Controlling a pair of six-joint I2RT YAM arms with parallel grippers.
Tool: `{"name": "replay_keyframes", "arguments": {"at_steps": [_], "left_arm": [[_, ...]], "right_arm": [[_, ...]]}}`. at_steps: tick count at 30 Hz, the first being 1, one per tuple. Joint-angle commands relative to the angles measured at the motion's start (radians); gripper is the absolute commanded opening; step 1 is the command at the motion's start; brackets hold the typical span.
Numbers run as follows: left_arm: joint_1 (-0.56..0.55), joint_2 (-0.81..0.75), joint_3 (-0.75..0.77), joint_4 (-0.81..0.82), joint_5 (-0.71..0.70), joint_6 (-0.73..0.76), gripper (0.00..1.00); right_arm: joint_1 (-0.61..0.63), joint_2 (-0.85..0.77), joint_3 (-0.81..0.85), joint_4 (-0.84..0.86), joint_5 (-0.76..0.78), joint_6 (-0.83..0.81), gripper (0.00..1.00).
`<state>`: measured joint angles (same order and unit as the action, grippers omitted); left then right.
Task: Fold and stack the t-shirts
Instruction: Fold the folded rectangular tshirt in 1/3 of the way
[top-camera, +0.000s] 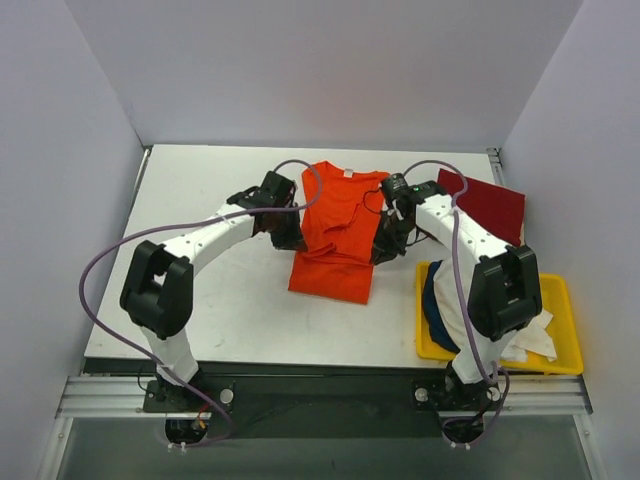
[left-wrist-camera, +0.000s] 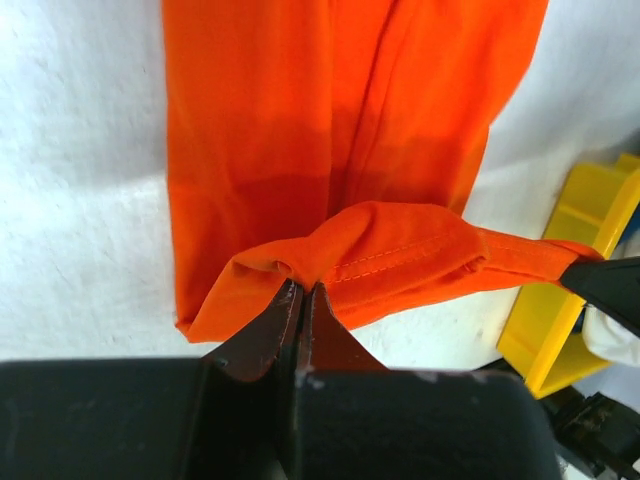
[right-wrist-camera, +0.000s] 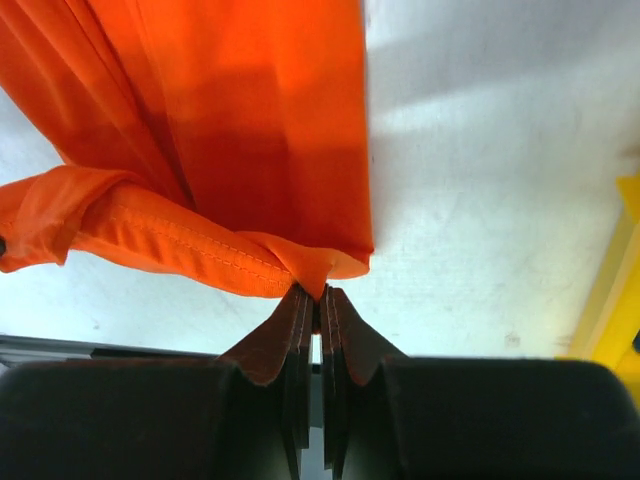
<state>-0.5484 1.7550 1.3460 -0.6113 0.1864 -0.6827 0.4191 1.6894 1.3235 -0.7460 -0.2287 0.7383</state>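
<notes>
- Top view. An orange shirt (top-camera: 338, 245) lies on the worktop (top-camera: 220, 300) between the two pincers. Its sides appear already turned in, which leaves a narrow panel.
- The left pincer (top-camera: 284, 232) and the right pincer (top-camera: 384, 242) each meet an opposite edge of that panel at about mid-length.
- A dark red shirt (top-camera: 492, 205) lies flat and roughly rectangular beyond the right pincer, on its outer side. It is judged to be already folded.
- A yellow bin (top-camera: 572, 345) sits nearer the bases than the right pincer. It holds navy cloth (top-camera: 431, 300) and white cloth (top-camera: 536, 337) in a loose heap, judged to be shirts not yet handled.
- Left wrist view. The left pincer is clamped on a bunched corner of the orange shirt's stitched hem. The hem runs from it toward the other pincer, which is seen at the frame's edge. The rest of the shirt lies flat on the worktop ahead of the fingertips.
- Right wrist view. The right pincer is pressed together on the opposite end of the same hem, and the body of the shirt spreads ahead of it.
- Progress, as judged. One shirt is done and the orange one is midway through its crosswise fold. Laying it down, stacking it and folding the bin's contents are all left to do.
</notes>
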Motion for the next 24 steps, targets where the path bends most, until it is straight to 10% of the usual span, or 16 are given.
{"name": "replay_keyframes", "arguments": {"at_steps": [1, 20, 24], "left_arm": [[0.041, 0.075, 0.122, 0.035, 0.002, 0.035, 0.00], [0.114, 0.371, 0.432, 0.005, 0.047, 0.005, 0.00], [0.119, 0.383, 0.432, 0.044, 0.061, -0.014, 0.55]], "right_arm": [[-0.048, 0.071, 0.107, -0.056, -0.021, -0.086, 0.00], [-0.195, 0.495, 0.548, -0.128, -0.093, -0.192, 0.00], [-0.215, 0.529, 0.612, -0.133, -0.115, -0.201, 0.14]]}}
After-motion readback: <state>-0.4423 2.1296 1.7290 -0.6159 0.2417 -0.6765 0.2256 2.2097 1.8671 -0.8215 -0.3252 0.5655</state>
